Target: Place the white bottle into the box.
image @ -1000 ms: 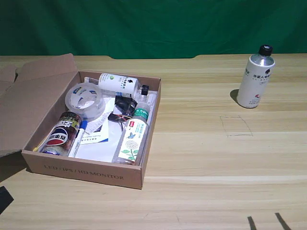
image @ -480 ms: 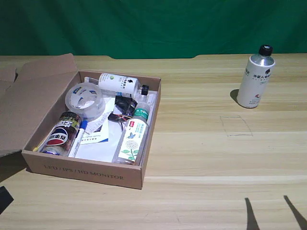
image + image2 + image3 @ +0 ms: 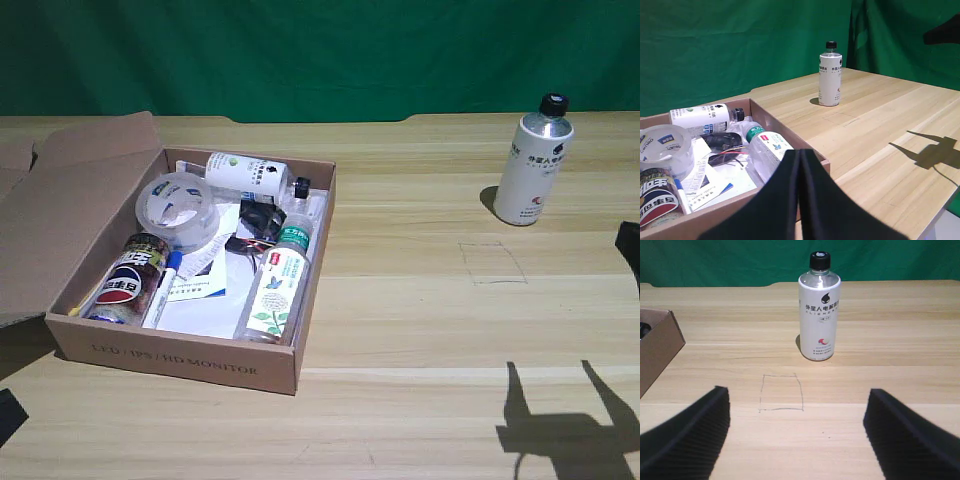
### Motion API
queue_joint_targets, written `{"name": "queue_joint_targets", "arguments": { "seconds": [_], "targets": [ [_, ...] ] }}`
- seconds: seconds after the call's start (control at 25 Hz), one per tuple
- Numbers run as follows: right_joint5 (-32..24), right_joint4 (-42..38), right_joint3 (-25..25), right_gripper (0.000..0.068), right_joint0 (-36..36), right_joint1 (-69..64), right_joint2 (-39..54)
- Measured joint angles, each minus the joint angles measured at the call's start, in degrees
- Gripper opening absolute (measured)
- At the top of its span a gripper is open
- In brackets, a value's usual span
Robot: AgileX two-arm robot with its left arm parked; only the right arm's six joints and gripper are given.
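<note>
At the exterior view's left sits the box (image 3: pixel 190 290), already crowded; the bottle (image 3: pixel 533 165) stands upright at upper right on the surface (image 3: pixel 420 320), well apart from it. We judge the reach is in hand: next we must close in and straddle the bottle. Our tool (image 3: pixel 797 435) is spread wide and empty, aimed level at the bottle across a pencilled square (image 3: pixel 781 392).

Standing upright on bare wood at the exterior view's far right, the white bottle (image 3: pixel 534 163) with black cap and silvery shoulder, well apart from the box (image 3: pixel 180 360), brown cardboard lying open at the exterior view's left, flaps spreading outward.
</note>
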Motion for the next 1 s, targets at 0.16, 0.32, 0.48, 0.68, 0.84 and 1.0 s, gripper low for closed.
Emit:
{"name": "queue_joint_targets", "arguments": {
  "seconds": [0.16,0.32,0.48,0.68,0.84,1.0],
  "targets": [
    [1.2,-0.6,0.0,0.0653,0.0,9.5,-6.5],
    [3.3,-1.9,0.0,0.0653,0.0,19.5,-13.6],
    [3.8,-2.0,0.0,0.0653,0.0,28.6,-20.3],
    [3.9,-2.6,0.0,0.065,0.0,39.5,-28.5],
    [3.7,-1.9,0.0,0.0637,0.9,46.7,-33.8],
    [1.2,5.4,0.0,0.0633,5.9,51.2,-37.4]
  ]
}}
